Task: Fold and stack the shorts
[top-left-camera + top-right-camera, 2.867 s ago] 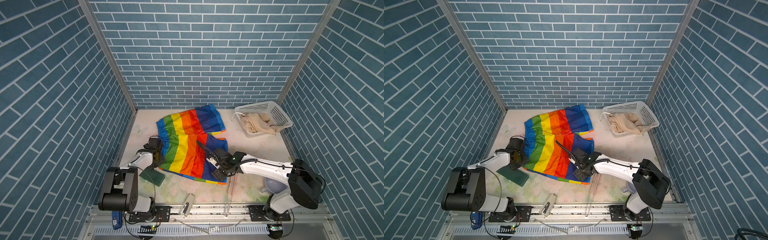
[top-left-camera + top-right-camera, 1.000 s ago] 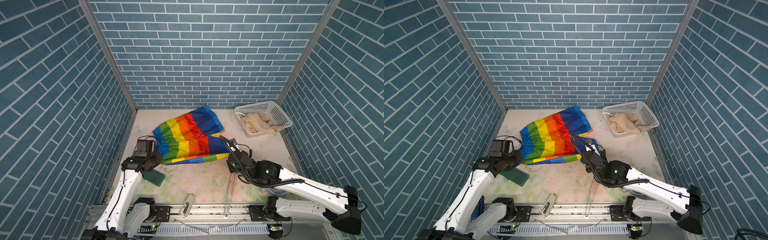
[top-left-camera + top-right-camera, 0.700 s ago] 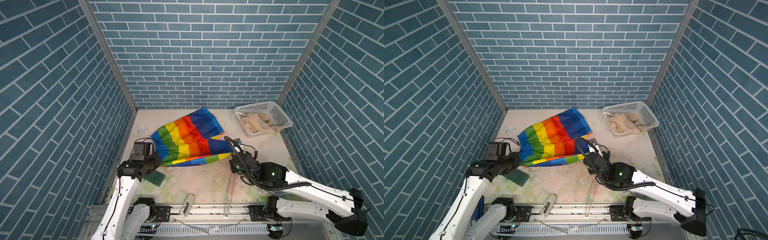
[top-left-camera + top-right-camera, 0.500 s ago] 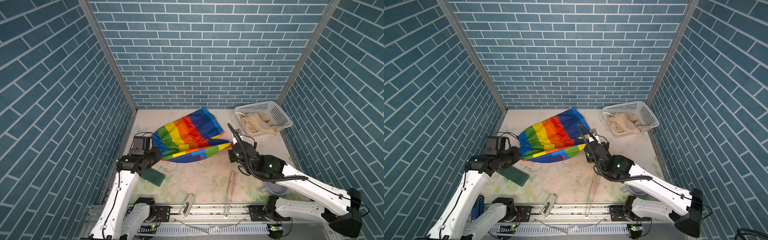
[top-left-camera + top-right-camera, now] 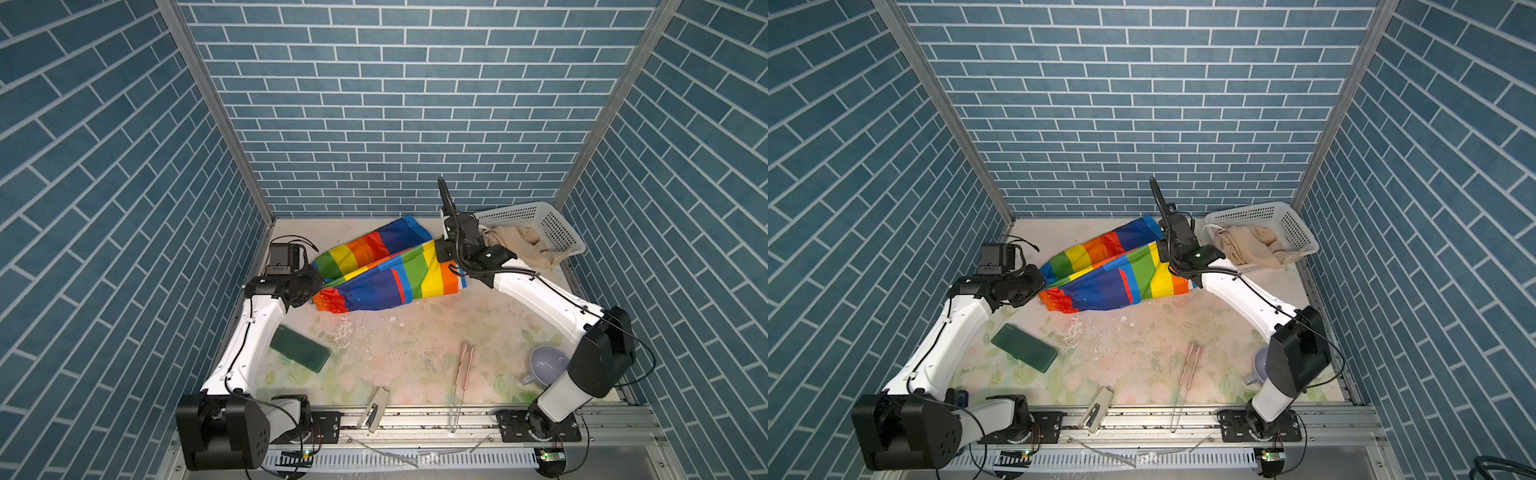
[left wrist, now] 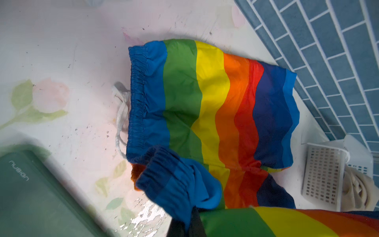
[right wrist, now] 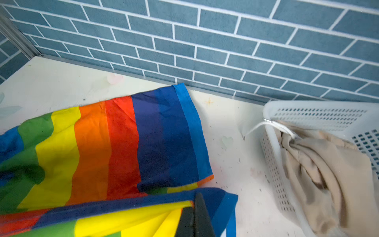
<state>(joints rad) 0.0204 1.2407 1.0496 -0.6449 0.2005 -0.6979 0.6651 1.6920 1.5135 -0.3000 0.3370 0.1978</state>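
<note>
floral surface (image 5: 415,345) beneath all. left of the white basket (image 5: 559,232) in both top views, rainbow-striped shorts (image 5: 386,284): one half flat, the other raised and stretched taut. inside the basket, beige shorts (image 5: 517,245), spilling over its near rim. just beside the basket, right end effector (image 5: 441,253) pinched tight on a leg hem; well apart from the basket, left end effector (image 5: 319,287) clamped on the waistband.

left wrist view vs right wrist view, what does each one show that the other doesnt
Only left wrist: the dark green case, and the rainbow shorts seen from their gathered waistband with its white drawstring.
Only right wrist: the right gripper, shut on a lifted fold, and the metal corner post.
Both: the rainbow shorts, the white basket and the beige shorts.
</note>
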